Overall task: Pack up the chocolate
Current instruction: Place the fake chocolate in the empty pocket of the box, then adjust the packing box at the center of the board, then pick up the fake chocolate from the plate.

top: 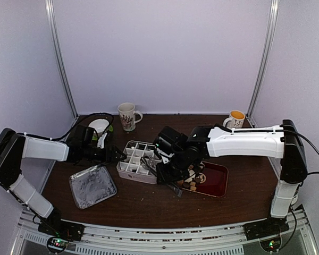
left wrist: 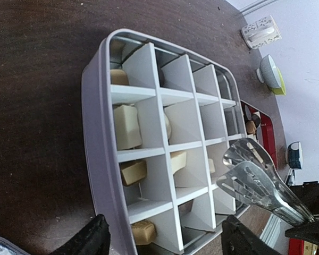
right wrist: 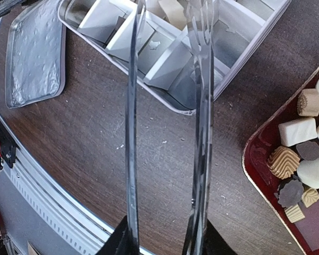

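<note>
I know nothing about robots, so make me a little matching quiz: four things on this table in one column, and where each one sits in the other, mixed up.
Things:
1. tongs
2. red tray
3. crinkled silver tray
4. orange-lined mug

Places:
A. back right corner of the table
B. near left, beside the divided box
C. gripped in the right hand
D. right of the divided box, holding loose chocolate

Pairs: 1-C, 2-D, 3-B, 4-A

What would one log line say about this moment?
left gripper: straddles divided box end, grip unclear | right gripper: holds tongs, tips over box | chocolate: some in box, more in red tray
</note>
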Tool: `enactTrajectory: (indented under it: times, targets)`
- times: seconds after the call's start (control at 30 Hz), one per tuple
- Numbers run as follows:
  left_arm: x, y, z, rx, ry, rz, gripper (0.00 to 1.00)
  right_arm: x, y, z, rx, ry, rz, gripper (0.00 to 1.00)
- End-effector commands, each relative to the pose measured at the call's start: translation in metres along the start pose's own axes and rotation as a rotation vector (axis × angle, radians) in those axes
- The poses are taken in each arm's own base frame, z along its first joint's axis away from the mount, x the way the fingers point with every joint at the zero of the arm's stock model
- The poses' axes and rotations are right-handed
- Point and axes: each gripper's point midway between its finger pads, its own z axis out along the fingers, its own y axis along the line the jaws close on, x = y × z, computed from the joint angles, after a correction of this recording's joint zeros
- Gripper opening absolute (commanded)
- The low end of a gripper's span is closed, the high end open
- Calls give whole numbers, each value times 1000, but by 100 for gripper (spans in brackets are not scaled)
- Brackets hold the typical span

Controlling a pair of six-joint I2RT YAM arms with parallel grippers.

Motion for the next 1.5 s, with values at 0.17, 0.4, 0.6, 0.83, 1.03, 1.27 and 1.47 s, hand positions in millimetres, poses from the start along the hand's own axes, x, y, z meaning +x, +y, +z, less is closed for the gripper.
enactTrajectory:
  times: [0.17,0.4,0.6,0.83,1.03,1.27,1.47]
  targets:
    - [-11,-8,6,36,-25,20,75,-15,2,-20,0,-90,-26,36]
    - [-5,-21,14,74,-2,28,75,-23,-5,-48,23,-177,-61,34]
    - [3,-37,24,104,10,32,74,-22,-29,-73,56,-281,-41,32]
    - [-11,-37,-2,16,-157,42,82,-22,-52,-97,47,-434,7,32]
    - [-35,-6,-61,-313,-251,196,98,-14,-66,-104,50,-486,-10,32]
    - [-68,31,-135,-522,-413,276,98,13,-96,-101,104,-410,-3,31]
    - [-96,65,-195,-819,-648,342,98,38,-108,-110,117,-361,-25,32]
